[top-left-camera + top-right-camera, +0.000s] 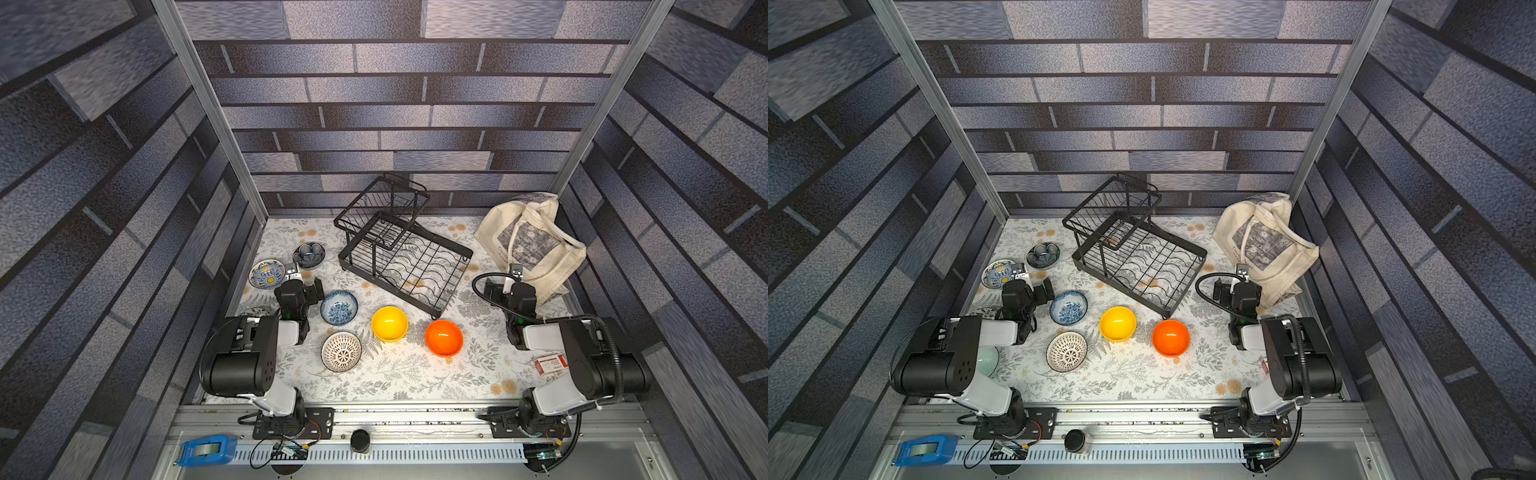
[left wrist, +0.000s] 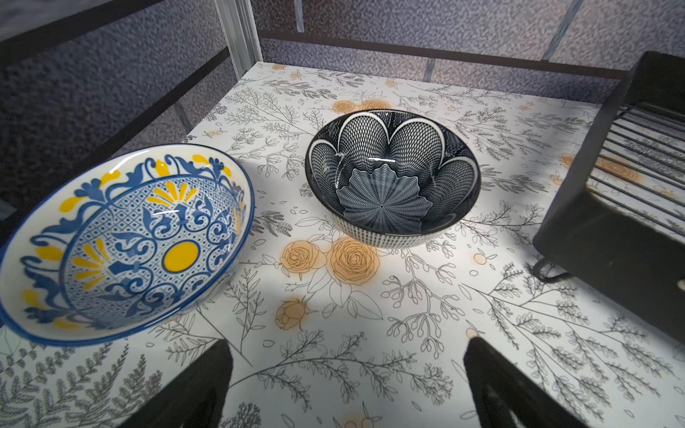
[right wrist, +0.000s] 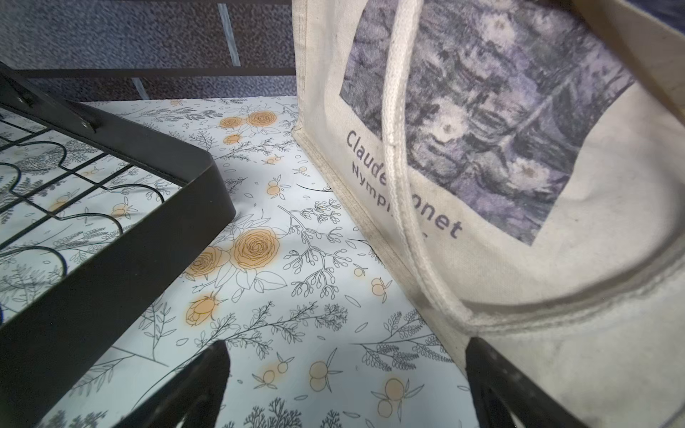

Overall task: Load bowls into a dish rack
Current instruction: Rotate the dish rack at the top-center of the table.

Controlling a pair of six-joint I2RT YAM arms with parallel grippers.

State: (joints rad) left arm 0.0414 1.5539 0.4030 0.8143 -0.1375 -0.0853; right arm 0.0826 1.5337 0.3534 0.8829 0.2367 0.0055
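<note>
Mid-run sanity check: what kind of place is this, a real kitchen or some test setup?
Probably a lab test cell, not a real kitchen: the walls are printed brick-pattern panels on aluminium posts, the table wears floral paper, and a metal mounting rail runs along its front edge.

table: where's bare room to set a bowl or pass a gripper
Free: near strip between lattice bowl, orange bowl and front rail; gap between dish rack and tote bag. Crowded: by left gripper, blue-yellow bowl, dark bowl.

- black dish rack (image 1: 1119, 286) sits skewed near the back wall (image 1: 1142, 124)
- yellow bowl (image 1: 1118, 323) and orange bowl (image 1: 1170, 338) side by side in front
- tote bag (image 1: 1264, 245) slumped far right
</note>
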